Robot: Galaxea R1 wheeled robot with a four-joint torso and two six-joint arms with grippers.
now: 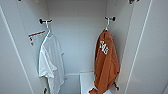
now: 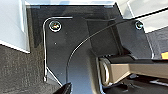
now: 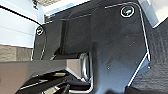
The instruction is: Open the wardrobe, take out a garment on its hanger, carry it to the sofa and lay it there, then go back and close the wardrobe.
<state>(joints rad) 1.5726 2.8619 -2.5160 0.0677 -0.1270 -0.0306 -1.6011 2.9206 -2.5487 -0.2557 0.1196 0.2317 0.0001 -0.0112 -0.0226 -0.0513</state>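
**Wardrobe open, orange top hanging at the right**

You're facing the open wardrobe (image 1: 75, 37), its smooth white doors swung aside so both hooks are reachable. At the left, a thin white T-shirt (image 1: 51, 62) droops from a white hanger on a dark peg. At the right hangs the garment (image 1: 106, 62), rust-orange soft cloth with white lettering, its hanger (image 1: 107, 23) on a matching peg, its hem just above the cabinet floor. Whether either pincer is spread or pressed together, I cannot tell.

Wardrobe (image 1: 77, 37) white; garment (image 1: 106, 62) rust-orange, white lettering; T-shirt (image 1: 51, 62) white
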